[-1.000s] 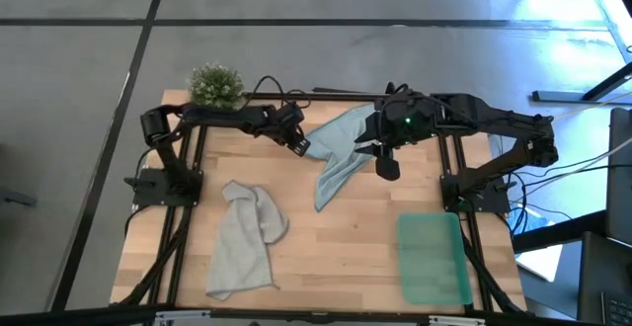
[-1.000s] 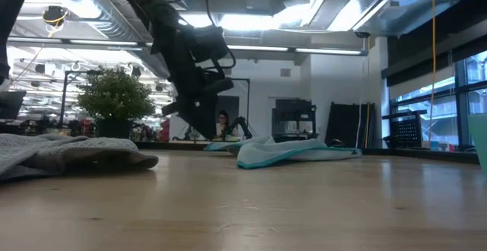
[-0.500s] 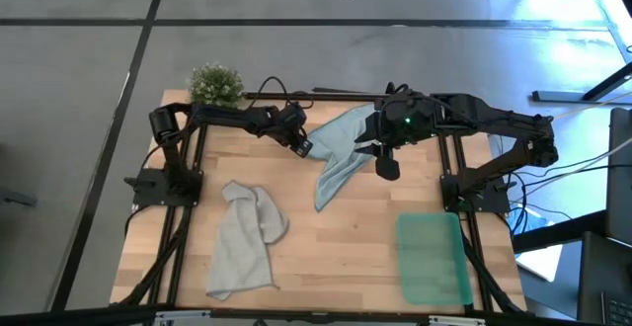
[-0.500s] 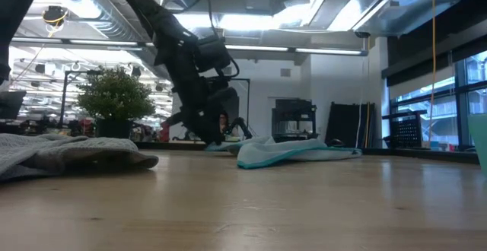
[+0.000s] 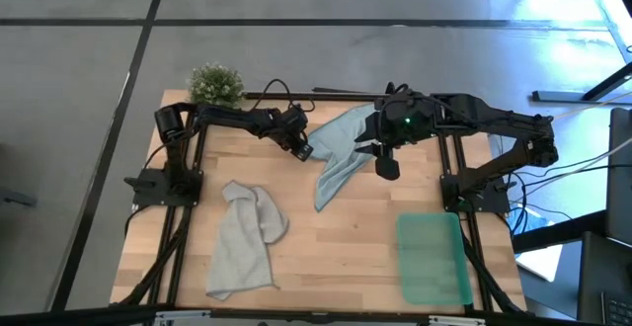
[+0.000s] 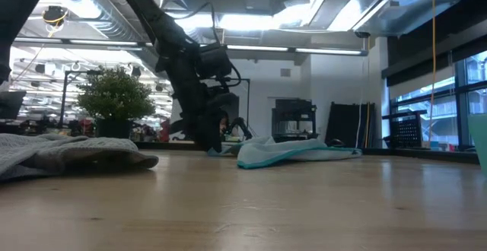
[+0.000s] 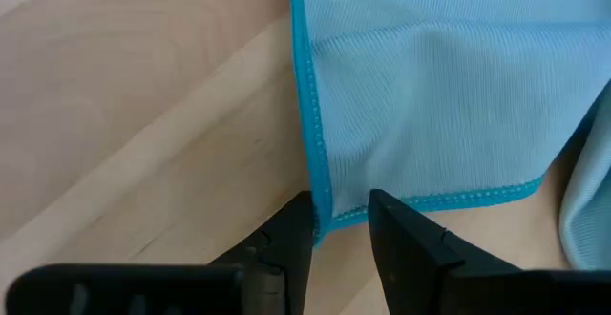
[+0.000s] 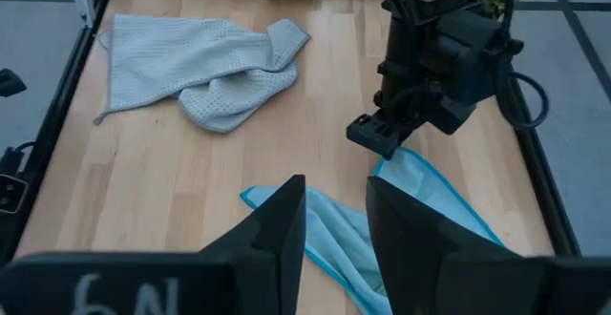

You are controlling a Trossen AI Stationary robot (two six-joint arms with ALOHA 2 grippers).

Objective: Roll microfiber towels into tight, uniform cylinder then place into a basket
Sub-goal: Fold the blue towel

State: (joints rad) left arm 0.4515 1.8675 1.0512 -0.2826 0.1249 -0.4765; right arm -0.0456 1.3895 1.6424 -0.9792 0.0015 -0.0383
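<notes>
The pale blue towel (image 5: 341,153) lies loosely spread on the far middle of the table, a narrow end trailing toward the near side. My left gripper (image 7: 334,227) is open, slanting down at the towel's left corner (image 7: 323,215), one finger on either side of the hemmed corner. In the high view it (image 5: 303,152) sits at the towel's left edge. My right gripper (image 5: 386,168) hangs open high above the towel's right part with nothing between its fingers (image 8: 282,220). The grey towel (image 5: 242,242) lies crumpled at the near left. The green basket (image 5: 433,259) rests at the near right. My left gripper's fingers (image 7: 296,224) straddle the blue towel's hemmed corner (image 7: 329,218), slanting down from the table's left. I cannot tell whether they touch the cloth. The towel lies flat on the table.
A small green plant (image 5: 215,84) stands at the far left corner. Bare wood shows between the two towels and in front of the basket. Black frame rails (image 5: 183,217) run along the left and right sides.
My left gripper has sunk toward the table at the blue towel's left corner and tipped a little more steeply. Both towels lie as before.
</notes>
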